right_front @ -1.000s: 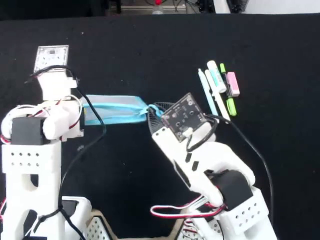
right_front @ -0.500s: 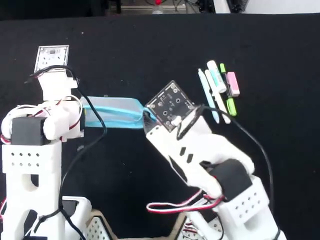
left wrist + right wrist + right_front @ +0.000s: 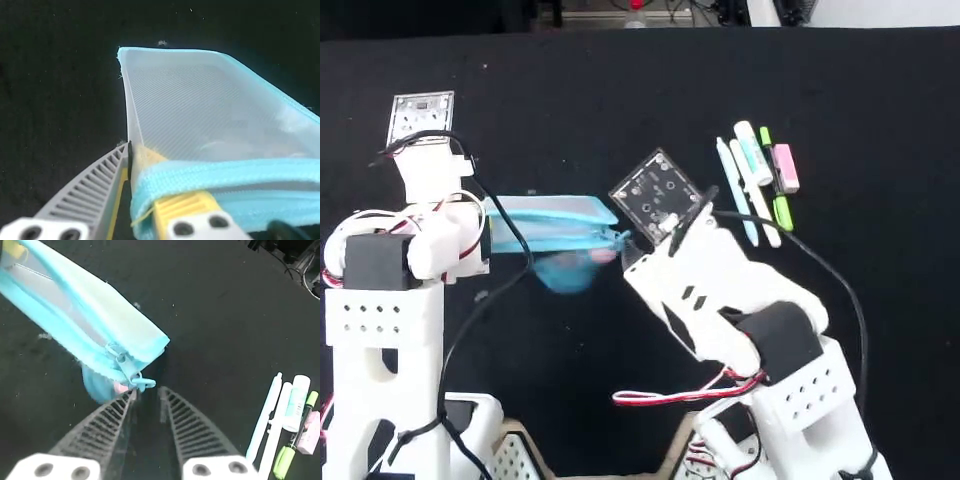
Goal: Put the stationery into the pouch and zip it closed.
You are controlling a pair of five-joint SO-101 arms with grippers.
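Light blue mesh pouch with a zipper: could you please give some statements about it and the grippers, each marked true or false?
The left gripper is clamped on one end of the light blue mesh zipper pouch. True.
The slim green highlighter is inside the pouch. False: it lies on the black table beside the pens.
The right gripper is open, close to the blue zipper pull. True.
The right gripper holds a white pen. False: it holds nothing.

The stationery (image 3: 760, 180) lies on the table (image 3: 620, 100), well apart from the pouch (image 3: 552, 222), to its right and slightly farther back.
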